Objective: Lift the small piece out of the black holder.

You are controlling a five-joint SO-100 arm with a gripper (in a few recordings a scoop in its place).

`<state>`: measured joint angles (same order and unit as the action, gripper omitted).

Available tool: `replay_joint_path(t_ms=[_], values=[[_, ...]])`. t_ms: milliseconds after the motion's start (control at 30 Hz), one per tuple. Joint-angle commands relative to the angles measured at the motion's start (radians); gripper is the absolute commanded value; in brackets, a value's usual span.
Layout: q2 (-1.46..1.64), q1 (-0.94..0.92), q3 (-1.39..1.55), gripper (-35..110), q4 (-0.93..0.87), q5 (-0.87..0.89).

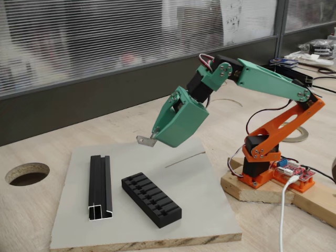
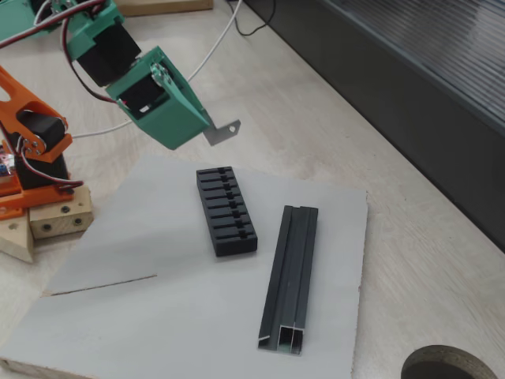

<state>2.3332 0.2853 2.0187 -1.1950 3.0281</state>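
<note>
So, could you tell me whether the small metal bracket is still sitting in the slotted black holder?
No: the gripper holds the small L-shaped bracket in the air, clear of the slotted black holder.

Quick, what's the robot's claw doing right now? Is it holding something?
Gripper: closed on the small grey bracket, held in the air above the grey board, clear of the black holder.
</note>
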Motion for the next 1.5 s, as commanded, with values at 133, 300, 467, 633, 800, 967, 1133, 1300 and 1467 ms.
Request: replay_joint_path(t_ms=[133,300,467,633,800,967,1133,1300,1467], values=[[0.095,0.003,-0.017,4,0.005,0.006],[0.098,0.003,-0.020,4,0.008,0.006],[0.098,0.003,-0.074,4,0.008,0.003],[0.095,0.003,-0.120,4,0.008,0.003],[0.097,0.003,-0.123,4,0.008,0.003],[0.098,0.002,-0.144,4,0.008,0.003],[0.095,0.002,-0.212,4,0.006,0.003],[0.095,0.002,-0.213,4,0.005,0.011],[0.097,0.002,-0.213,4,0.005,0.011]])
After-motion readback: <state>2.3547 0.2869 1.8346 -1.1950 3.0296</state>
